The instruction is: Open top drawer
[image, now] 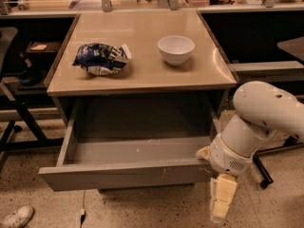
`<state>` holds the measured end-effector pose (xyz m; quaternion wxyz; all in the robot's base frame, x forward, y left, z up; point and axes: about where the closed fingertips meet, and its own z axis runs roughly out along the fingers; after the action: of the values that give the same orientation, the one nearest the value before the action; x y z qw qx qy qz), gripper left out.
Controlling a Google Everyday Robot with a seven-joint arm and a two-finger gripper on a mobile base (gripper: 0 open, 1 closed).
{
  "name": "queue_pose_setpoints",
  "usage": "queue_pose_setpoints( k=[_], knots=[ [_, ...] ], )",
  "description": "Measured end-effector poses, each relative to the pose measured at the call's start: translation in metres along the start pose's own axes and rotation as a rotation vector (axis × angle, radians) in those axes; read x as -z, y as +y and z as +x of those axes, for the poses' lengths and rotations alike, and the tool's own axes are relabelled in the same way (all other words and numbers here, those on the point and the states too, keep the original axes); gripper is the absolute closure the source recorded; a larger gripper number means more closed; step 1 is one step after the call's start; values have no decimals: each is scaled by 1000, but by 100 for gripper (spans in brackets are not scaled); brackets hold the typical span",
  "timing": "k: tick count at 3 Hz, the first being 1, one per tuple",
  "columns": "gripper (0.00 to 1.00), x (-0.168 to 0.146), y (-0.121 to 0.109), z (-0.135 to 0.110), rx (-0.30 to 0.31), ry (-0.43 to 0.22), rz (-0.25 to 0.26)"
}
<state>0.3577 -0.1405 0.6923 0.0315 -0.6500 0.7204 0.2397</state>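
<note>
The top drawer (123, 174) stands far out from under the tabletop (142, 77), its front panel near the camera and its inside fully exposed and empty. Judged from that, the opening looks essentially done, with only backing away left. The drawer is flat grey, boxy and handleless, with pale scuffs on its floor and small white scratches right of centre. On the smooth beige tabletop lie a crumpled, glossy blue-and-white bag (100, 58) at the left and a round white bowl (175, 49) further right. At the drawer's right near corner hangs the gripper (222, 196), pale yellow and blocky under a rounded white arm (266, 110). It is open.
</note>
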Motion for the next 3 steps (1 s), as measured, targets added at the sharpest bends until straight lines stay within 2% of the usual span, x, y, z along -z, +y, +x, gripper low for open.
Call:
queue_pose_setpoints(
  k=[1,2,3],
  knots=[
    [0,5,-19,-7,8,-12,-3],
    [0,-5,-25,-10,26,-36,-72],
    [0,-8,-10,1,18,-50,-130]
  ],
)
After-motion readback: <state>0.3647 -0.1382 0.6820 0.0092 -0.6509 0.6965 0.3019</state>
